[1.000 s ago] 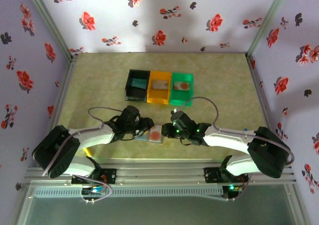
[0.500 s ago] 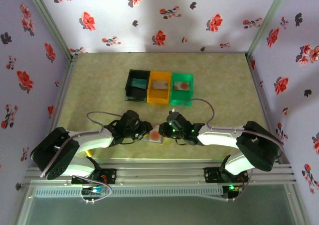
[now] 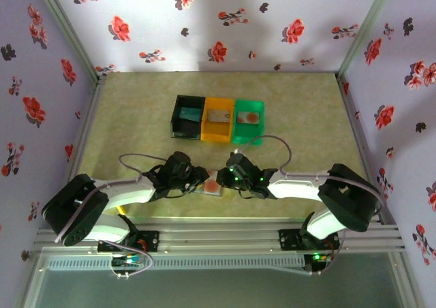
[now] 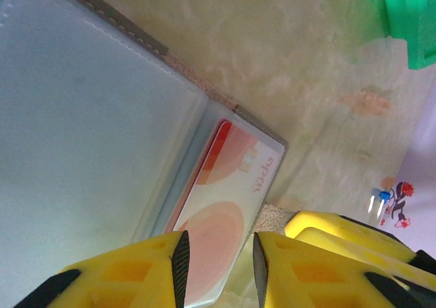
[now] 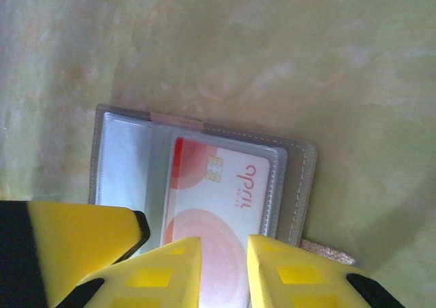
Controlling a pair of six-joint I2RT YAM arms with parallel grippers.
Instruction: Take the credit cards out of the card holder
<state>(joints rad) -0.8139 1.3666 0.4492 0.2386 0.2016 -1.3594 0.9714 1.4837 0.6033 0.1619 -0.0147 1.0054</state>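
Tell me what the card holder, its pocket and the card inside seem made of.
The card holder is grey and matte with stitching along its rim, so likely fabric or faux leather. Its pocket is a clear glossy film, probably vinyl. The credit card shows through it and looks like smooth plastic, printed with red circles, with a metallic chip.

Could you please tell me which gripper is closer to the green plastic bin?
Right. The right gripper is in front and slightly left of the green plastic bin; the left gripper is even farther left.
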